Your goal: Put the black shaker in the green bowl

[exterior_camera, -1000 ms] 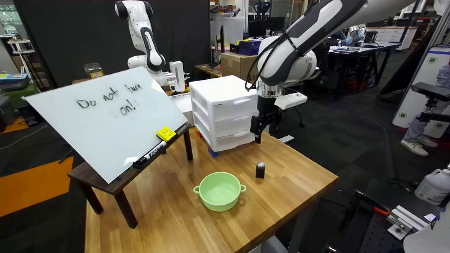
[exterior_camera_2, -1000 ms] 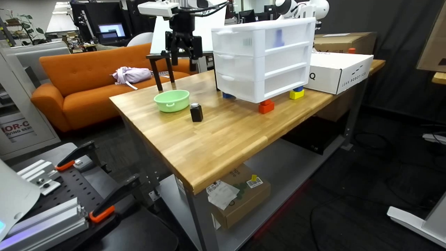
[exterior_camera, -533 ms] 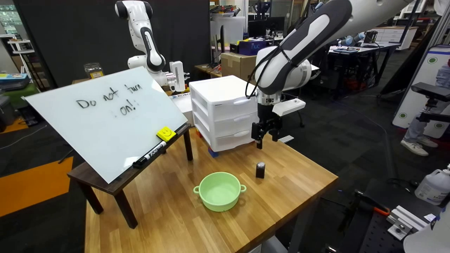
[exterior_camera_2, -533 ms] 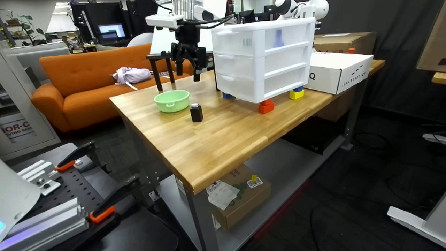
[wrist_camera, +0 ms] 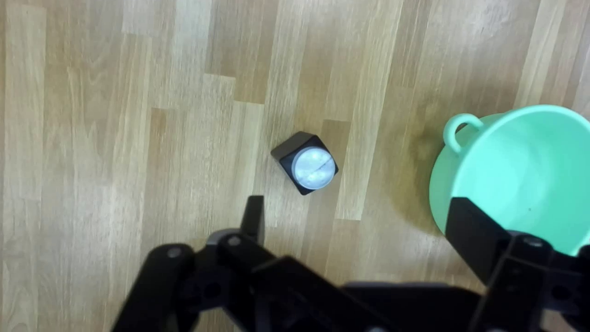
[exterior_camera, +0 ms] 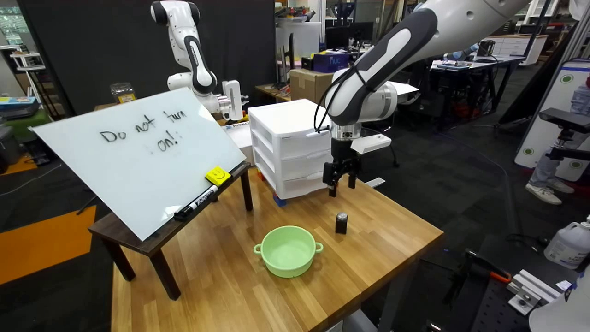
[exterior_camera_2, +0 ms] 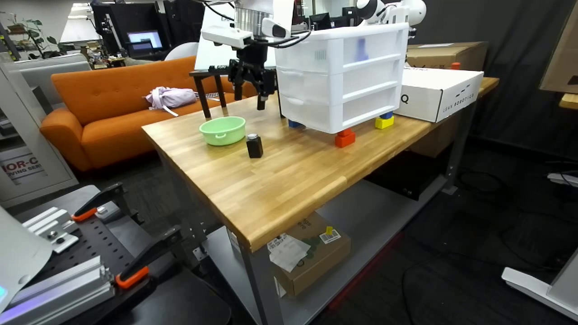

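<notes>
The black shaker [exterior_camera: 341, 225] stands upright on the wooden table. In an exterior view [exterior_camera_2: 254, 147] it also shows, with a silver cap. In the wrist view the shaker [wrist_camera: 292, 146] is seen from above, its square body turned at an angle. The light green bowl [exterior_camera: 289, 251] stands a short way from it, upright and empty, in both exterior views [exterior_camera_2: 222, 131]. The bowl [wrist_camera: 530, 175] is at the right of the wrist view, partly covered by a finger. My gripper [wrist_camera: 358, 203] is open and empty, well above the table. It shows in both exterior views [exterior_camera: 342, 189] [exterior_camera_2: 249, 101].
A white drawer unit [exterior_camera: 295, 147] on coloured blocks stands close beside the gripper. A whiteboard [exterior_camera: 143, 152] leans on a dark stand [exterior_camera: 133, 240] at the table's far side. A white box [exterior_camera_2: 435, 92] lies behind the drawers.
My gripper has come down and shifted, moving right in an exterior view, and has turned a little. It stays open. The shaker and the bowl have not moved.
</notes>
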Controlling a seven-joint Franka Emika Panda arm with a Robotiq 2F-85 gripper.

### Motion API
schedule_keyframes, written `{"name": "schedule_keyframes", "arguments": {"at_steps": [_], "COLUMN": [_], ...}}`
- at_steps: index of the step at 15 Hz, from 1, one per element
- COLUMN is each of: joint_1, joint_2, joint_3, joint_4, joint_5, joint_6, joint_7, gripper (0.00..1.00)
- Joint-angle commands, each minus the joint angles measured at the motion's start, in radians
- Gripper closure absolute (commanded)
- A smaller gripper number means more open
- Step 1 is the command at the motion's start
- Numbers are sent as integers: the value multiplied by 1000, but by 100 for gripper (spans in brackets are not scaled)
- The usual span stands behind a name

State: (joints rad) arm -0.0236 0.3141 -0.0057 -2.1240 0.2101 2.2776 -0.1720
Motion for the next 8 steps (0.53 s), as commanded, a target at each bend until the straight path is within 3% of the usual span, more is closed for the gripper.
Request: {"name": "schedule_keyframes", "arguments": {"at_steps": [1, 8], "joint_1": [-15, -15], "joint_2": [-1, -5], "joint_3": [15, 17], "joint_4": [5, 8], "joint_5": [-3, -2], "joint_6": [1, 1], "joint_7": [-7, -15], "gripper": [0, 0]}}
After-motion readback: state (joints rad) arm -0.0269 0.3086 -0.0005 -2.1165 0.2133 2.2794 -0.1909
